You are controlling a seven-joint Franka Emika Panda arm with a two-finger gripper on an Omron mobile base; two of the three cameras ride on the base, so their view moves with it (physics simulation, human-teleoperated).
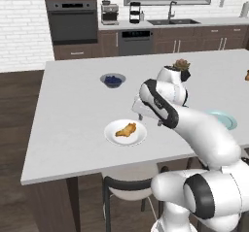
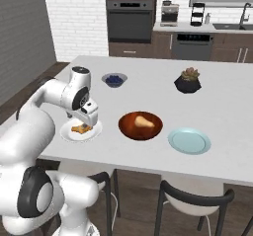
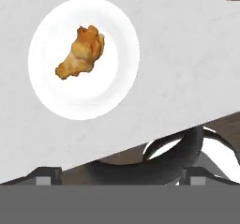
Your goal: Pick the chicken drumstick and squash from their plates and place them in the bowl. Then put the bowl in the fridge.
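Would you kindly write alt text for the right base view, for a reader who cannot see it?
The robot's gripper hangs just above a chicken drumstick on a white plate near the island counter's front edge. Beside it, a wooden bowl holds the squash, next to a bare blue-green plate.

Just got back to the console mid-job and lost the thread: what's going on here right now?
The white arm's two-finger gripper hangs above the plain white plate, where the golden-brown chicken drumstick lies, not yet gripped. The fingers are open. The pale tan pear-shaped squash is already in the dark reddish-brown wooden bowl, and the pale blue-green plate beside it has nothing on it. The bowl sits on the white counter, not yet in the fridge.
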